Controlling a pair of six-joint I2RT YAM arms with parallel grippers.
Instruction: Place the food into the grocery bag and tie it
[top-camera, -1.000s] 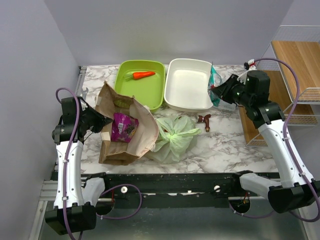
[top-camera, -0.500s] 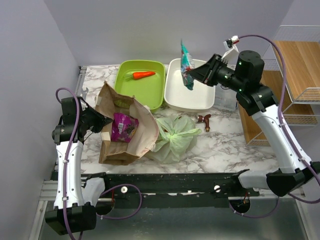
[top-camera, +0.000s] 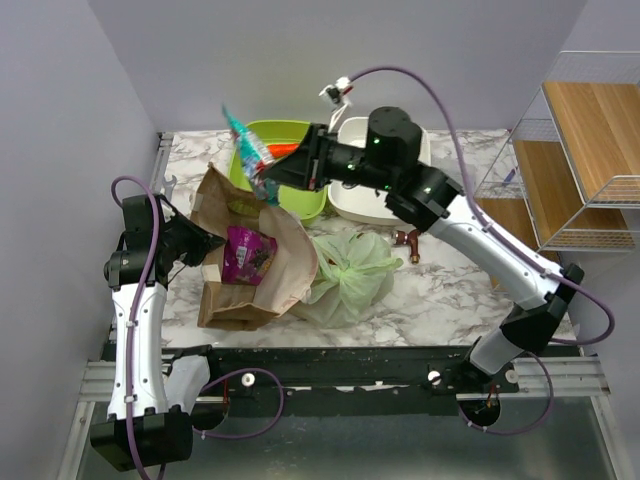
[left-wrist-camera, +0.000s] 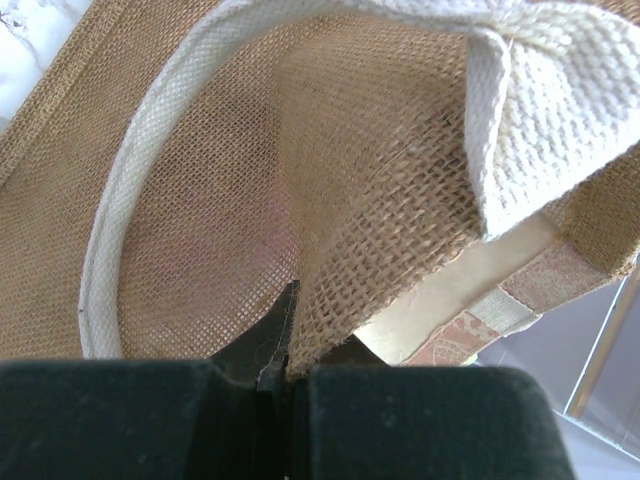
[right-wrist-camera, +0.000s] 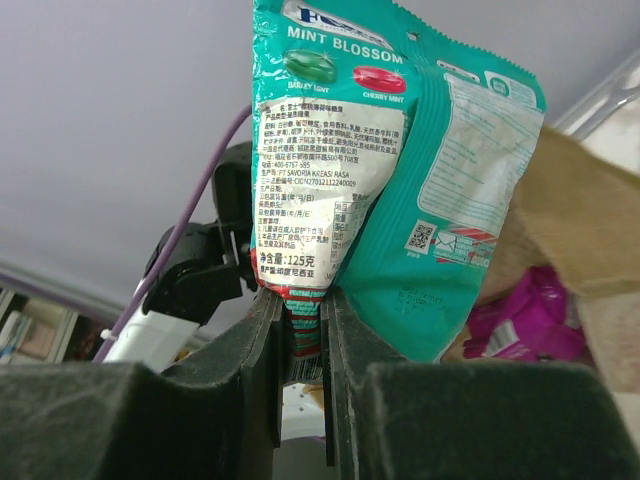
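Observation:
The grocery bag (top-camera: 350, 275), thin pale-green plastic, lies bulging on the marble table with its top bunched; what it holds is hidden. No gripper touches it. My right gripper (top-camera: 270, 182) (right-wrist-camera: 303, 310) is shut on the bottom seam of a teal mint-candy packet (top-camera: 245, 138) (right-wrist-camera: 400, 170), held upright in the air over the back of a brown burlap bag (top-camera: 250, 290) (left-wrist-camera: 200, 200). My left gripper (top-camera: 205, 243) (left-wrist-camera: 285, 350) is shut on that burlap bag's rim, holding its mouth up. A purple snack packet (top-camera: 248, 254) (right-wrist-camera: 530, 315) lies in the mouth.
A lime-green bin (top-camera: 318, 205) at the back holds an orange carrot (top-camera: 287, 150). A white bin (top-camera: 350, 208) stands beside it, partly under my right arm. A small brown object (top-camera: 408, 240) lies right of the grocery bag. A wire shelf (top-camera: 590, 130) stands at the right.
My right arm has swung left from the table's back right, across the two bins, carrying the teal packet to above the burlap bag. The left arm and both bags have not moved.

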